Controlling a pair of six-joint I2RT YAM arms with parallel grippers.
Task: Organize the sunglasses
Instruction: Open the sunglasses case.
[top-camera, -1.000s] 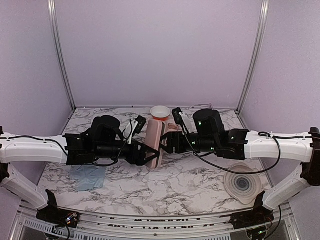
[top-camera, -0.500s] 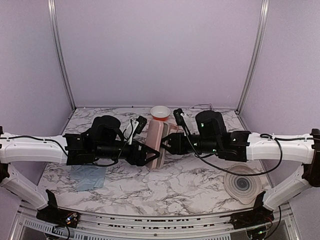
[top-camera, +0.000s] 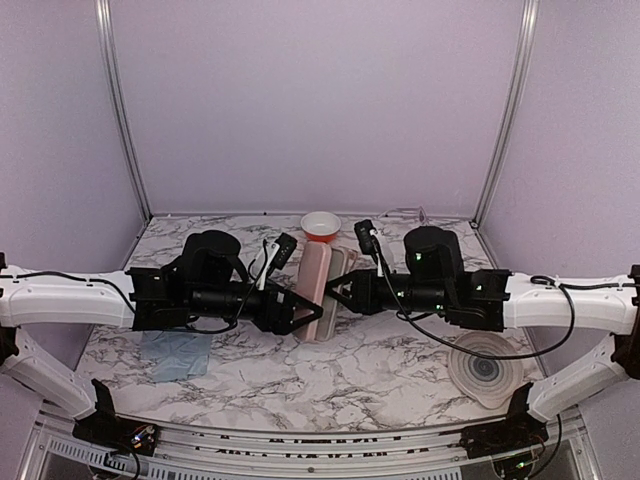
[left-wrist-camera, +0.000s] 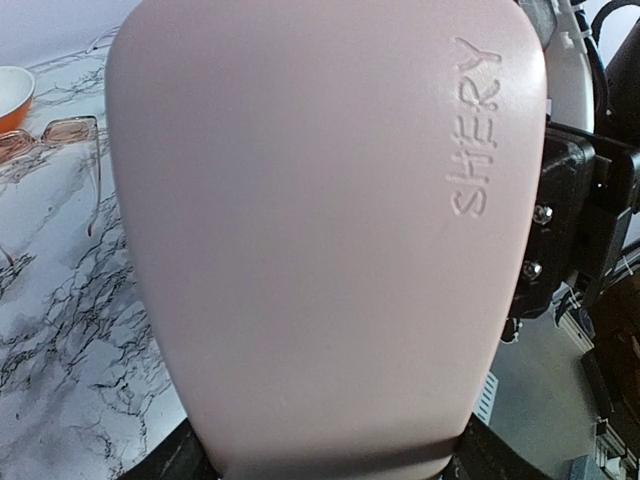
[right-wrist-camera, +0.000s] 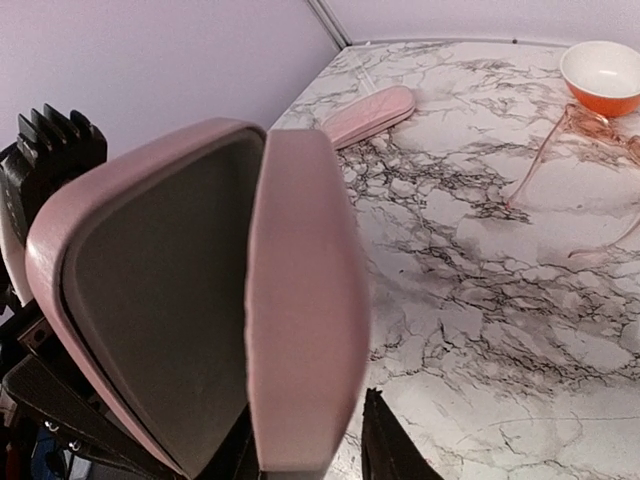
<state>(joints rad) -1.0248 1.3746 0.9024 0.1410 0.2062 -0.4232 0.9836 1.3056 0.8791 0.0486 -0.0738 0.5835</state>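
1. The left gripper (top-camera: 303, 318) is clenched on the lower end of a pink case (top-camera: 315, 280), holding it up off the bench (top-camera: 400, 360) at the centre of the overhead view. Its wrist view is filled by the case's smooth shell.
2. The right gripper (top-camera: 335, 292) meets the same case from the right and looks pinched on the edge of its lid (right-wrist-camera: 300, 300).
3. Over the last second the right arm has drawn back toward the right of the frame. The case was one closed slab, and it now gapes, showing a grey lining that looks empty from here.
4. I'd say the case is now ready to be filled, but nothing has been packed yet.
5. The sunglasses (left-wrist-camera: 68, 132) lie flat on the bench by the orange bowl (right-wrist-camera: 600, 75), at the upper right of the right wrist view. They are thin-framed with pale pinkish lenses and splayed arms, well apart from both grippers.
6. A second case (right-wrist-camera: 368, 113) lies shut further back.
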